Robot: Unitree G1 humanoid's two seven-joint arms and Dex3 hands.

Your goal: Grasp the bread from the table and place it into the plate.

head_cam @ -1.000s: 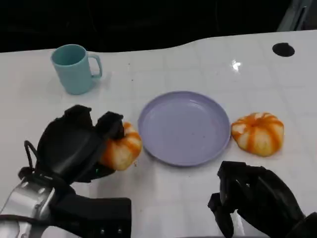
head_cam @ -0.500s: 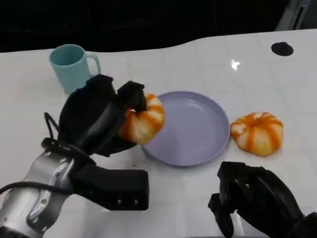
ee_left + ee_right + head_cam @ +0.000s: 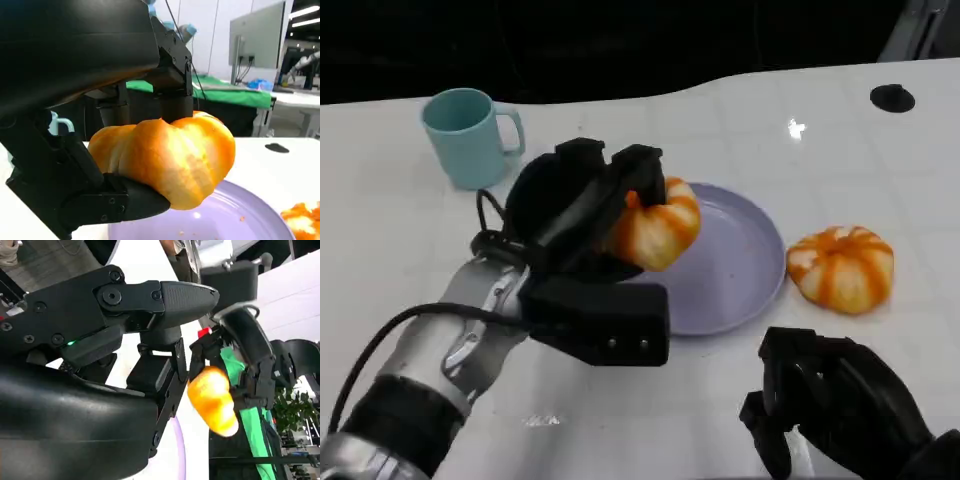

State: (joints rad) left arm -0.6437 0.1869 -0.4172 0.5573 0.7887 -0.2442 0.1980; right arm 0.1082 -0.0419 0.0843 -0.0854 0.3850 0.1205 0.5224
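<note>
Bread [image 3: 655,225] gripped in raised left robot hand [image 3: 582,215] above plate [image 3: 730,270] rim

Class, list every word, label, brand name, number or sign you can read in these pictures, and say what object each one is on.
None: no readable text stands on anything here.
The teal mug, purple plate, held bread, second bread and white table carry no print.
The left hand and right hand show no legible marking.
The monitor faces away.
</note>
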